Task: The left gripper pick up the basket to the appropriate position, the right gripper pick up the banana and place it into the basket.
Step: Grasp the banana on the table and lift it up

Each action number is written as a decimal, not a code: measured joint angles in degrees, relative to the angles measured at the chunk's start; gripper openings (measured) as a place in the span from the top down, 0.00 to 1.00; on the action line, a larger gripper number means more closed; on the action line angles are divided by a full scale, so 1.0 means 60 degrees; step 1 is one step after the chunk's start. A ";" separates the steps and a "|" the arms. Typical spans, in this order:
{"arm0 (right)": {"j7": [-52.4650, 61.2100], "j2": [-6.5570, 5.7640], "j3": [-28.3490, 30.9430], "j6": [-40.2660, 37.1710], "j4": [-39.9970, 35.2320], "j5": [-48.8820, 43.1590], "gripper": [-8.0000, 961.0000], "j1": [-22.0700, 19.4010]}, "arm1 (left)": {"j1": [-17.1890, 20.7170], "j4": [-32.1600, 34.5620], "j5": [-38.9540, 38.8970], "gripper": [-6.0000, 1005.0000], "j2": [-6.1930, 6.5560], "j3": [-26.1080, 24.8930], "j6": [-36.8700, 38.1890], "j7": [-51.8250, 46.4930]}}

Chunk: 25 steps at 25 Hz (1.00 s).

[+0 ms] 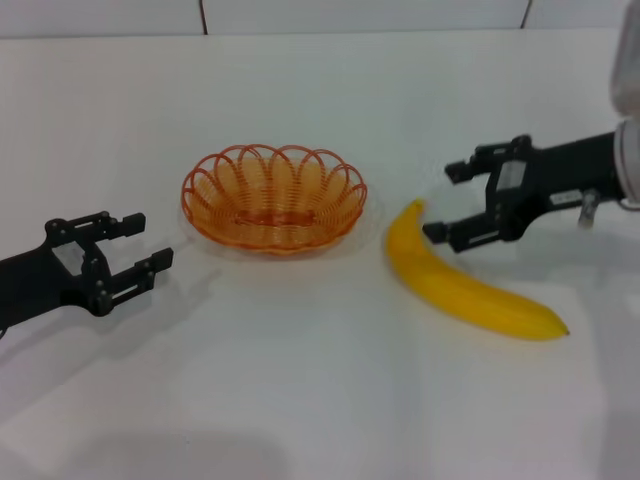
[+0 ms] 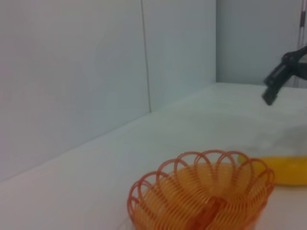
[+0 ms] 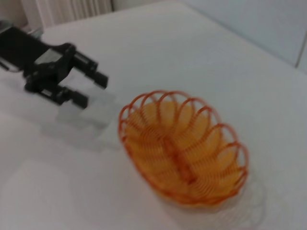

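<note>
The orange wire basket (image 1: pixel 273 198) stands empty on the white table, a little left of the middle. It also shows in the left wrist view (image 2: pixel 201 196) and the right wrist view (image 3: pixel 184 146). The yellow banana (image 1: pixel 460 282) lies on the table to the basket's right; one end shows in the left wrist view (image 2: pixel 288 170). My left gripper (image 1: pixel 145 243) is open and empty, left of the basket and apart from it; it also shows in the right wrist view (image 3: pixel 91 88). My right gripper (image 1: pixel 442 202) is open and empty, just above the banana's near-basket end.
The white table (image 1: pixel 320 400) is bounded at the back by a white wall (image 1: pixel 300 15).
</note>
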 joint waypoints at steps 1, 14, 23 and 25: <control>0.0413 -0.0002 -0.0355 -0.0003 -0.0404 -0.0189 0.08 -0.0154 | 0.0009 -0.0001 0.0016 0.44 0.0000 0.0000 -0.0008 0.0018; 0.2839 -0.0010 -0.2301 0.0266 -0.0880 -0.2388 0.08 0.0012 | -0.0064 -0.0234 0.0051 0.44 -0.0011 -0.0018 -0.0465 0.0080; 0.2969 -0.0035 -0.2479 0.0381 -0.0018 -0.2551 0.10 0.0502 | -0.0104 -0.0251 0.0053 0.44 -0.0035 0.0000 -0.0517 0.0079; 0.2985 -0.0038 -0.2486 0.0485 0.0249 -0.2625 0.10 0.0641 | -0.0111 -0.0259 0.0053 0.44 -0.0037 0.0000 -0.0517 0.0081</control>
